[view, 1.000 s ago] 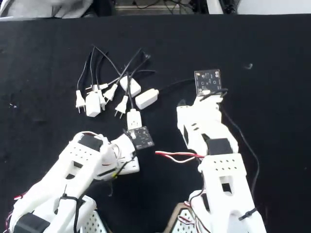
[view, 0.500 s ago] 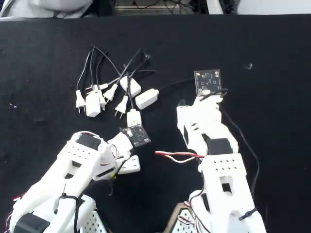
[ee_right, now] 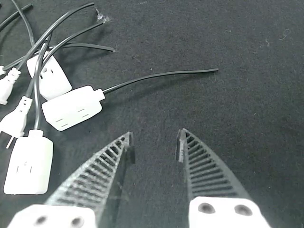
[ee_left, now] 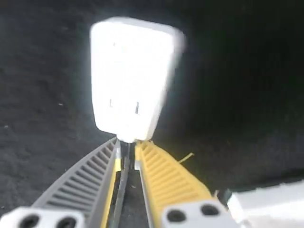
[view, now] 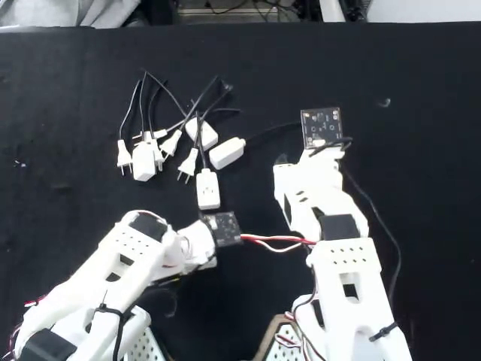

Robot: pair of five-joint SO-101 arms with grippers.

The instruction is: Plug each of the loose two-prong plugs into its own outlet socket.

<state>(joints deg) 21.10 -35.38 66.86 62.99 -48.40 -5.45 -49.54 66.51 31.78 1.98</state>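
the left gripper sits low in the middle of the high view, its two fingers closed to a thin slit. their tips are right at the near end of a white outlet socket, which lies flat on the black table — whether they touch it or stop just short, i cannot tell. above that socket, in the upper left-centre of the high view, a second socket and a third socket lie among white two-prong plugs on thin black cords; the plugs whose prongs show are loose. the right gripper is right of centre in the high view — its jaws are partly open over bare cloth, near the second socket and gripping nothing.
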